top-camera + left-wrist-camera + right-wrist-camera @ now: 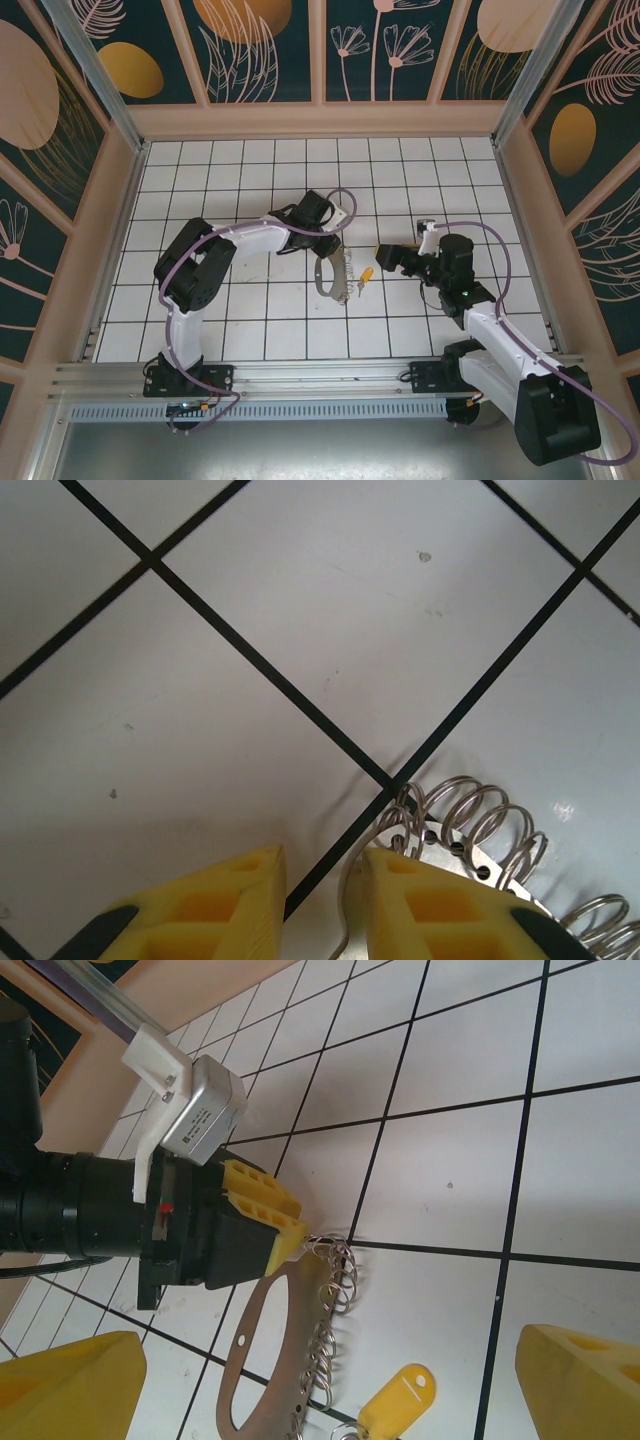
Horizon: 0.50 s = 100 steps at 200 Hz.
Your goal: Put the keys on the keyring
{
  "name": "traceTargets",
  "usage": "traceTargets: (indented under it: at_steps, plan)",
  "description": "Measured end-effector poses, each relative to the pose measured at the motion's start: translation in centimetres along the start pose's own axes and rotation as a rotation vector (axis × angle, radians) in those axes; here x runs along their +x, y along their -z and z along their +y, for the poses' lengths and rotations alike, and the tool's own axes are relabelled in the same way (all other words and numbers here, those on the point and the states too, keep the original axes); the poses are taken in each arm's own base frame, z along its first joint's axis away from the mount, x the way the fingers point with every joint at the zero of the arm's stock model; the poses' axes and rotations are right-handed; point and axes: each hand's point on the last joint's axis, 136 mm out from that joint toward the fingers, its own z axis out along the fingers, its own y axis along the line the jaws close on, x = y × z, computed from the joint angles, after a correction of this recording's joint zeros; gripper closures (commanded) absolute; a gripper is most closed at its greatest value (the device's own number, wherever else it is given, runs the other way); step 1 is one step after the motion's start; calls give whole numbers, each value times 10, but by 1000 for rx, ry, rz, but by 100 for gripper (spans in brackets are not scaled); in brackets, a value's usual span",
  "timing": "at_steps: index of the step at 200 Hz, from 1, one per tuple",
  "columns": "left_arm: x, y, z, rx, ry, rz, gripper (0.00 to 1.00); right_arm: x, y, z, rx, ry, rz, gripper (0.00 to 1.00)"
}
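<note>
Right gripper point(330, 1360) pads spread wide, yellow-headed key point(397, 1400) flat on the tiles point(450, 1180) below them, just beside keyring point(248, 1325). Left gripper point(320, 900) jaws narrowly apart at keyring's top end; clamped or not, can't tell.
</note>
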Motion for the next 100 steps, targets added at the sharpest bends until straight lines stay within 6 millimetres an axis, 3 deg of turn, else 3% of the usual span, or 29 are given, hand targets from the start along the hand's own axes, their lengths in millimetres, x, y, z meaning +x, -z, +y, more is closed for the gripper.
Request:
traceTargets:
  at_steps: [100]
  plan:
    - [10, -1, -8, 49, -9, 19, 72, 0, 0, 0, 1, -1, 2, 5]
